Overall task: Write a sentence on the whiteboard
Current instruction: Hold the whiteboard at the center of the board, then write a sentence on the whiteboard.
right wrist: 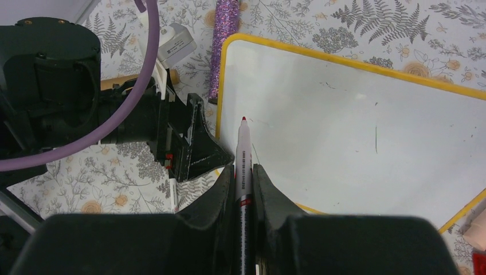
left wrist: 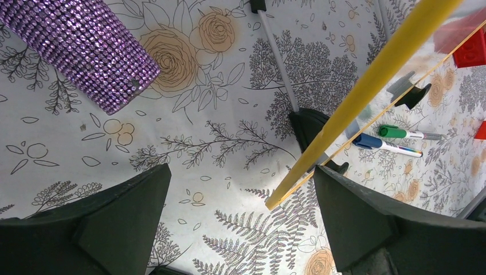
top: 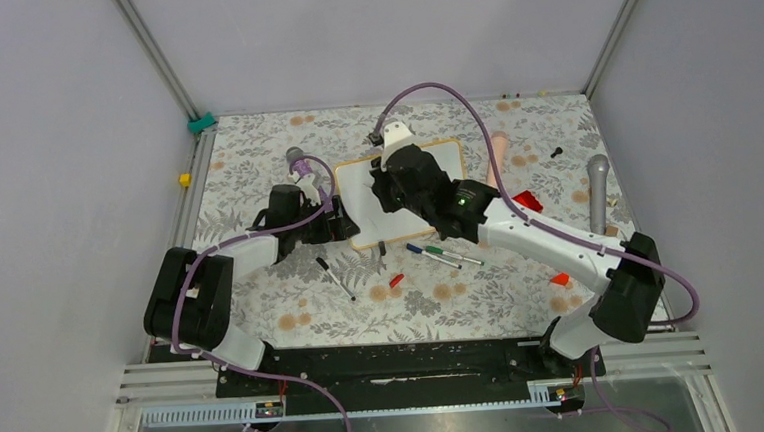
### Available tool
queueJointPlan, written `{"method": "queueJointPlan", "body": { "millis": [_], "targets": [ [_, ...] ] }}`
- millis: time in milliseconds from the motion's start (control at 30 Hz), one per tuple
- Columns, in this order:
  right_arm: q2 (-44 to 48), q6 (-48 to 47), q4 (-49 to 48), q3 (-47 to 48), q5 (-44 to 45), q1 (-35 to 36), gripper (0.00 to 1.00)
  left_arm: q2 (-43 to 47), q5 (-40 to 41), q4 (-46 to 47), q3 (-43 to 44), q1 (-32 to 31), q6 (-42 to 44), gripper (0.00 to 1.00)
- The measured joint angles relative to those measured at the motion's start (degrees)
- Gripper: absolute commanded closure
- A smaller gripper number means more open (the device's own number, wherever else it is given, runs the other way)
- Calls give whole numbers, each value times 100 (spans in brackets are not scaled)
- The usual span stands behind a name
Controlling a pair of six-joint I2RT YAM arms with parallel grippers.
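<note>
Floral-print cloth (top: 244, 154), white with grey ferns and orange roses, covers the whole tabletop. Pale lavender-grey walls (top: 43, 147) close three sides, and aluminium posts (top: 156, 57) rise at the far corners. A green clip (top: 200, 121) sits at the cloth's 11 o'clock corner.

Position: the whiteboard (right wrist: 355, 143) rests on the cloth just past table centre, toward 12 o'clock, slightly skewed. Its frame is yellow-toned. The face is white and glossy, with only a few faint thin marks.

The right gripper (right wrist: 243, 169) is over the board's 9 o'clock part, jaws clamped narrow on a red marker (right wrist: 243, 143). The marker's red tip points away from the wrist, over the board face. Tip contact: cannot tell.

The left gripper (left wrist: 240, 172) is at the board's 8 o'clock corner, jaws wide. The corner lies between its fingers; contact cannot be told.

Loose items around the board:
- purple glitter cylinder (left wrist: 74, 46) at 10 o'clock
- blue-capped marker (left wrist: 367, 141) and green-capped marker (left wrist: 395, 132), side by side at 5 o'clock
- grey microphone (top: 598, 191) at 3 o'clock, well apart
</note>
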State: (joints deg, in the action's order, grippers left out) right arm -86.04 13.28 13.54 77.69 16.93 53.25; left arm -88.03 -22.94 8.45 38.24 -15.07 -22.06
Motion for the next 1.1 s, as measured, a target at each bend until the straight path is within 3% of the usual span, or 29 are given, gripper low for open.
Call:
{"method": "queueJointPlan", "body": {
  "millis": [433, 1100],
  "targets": [
    [-551, -350, -1169, -57, 155, 0, 100, 0, -48, 4, 0, 2, 0, 1],
    [-1508, -892, -896, 809, 511, 0, 100, -4, -146, 24, 0, 4, 0, 1]
  ]
}}
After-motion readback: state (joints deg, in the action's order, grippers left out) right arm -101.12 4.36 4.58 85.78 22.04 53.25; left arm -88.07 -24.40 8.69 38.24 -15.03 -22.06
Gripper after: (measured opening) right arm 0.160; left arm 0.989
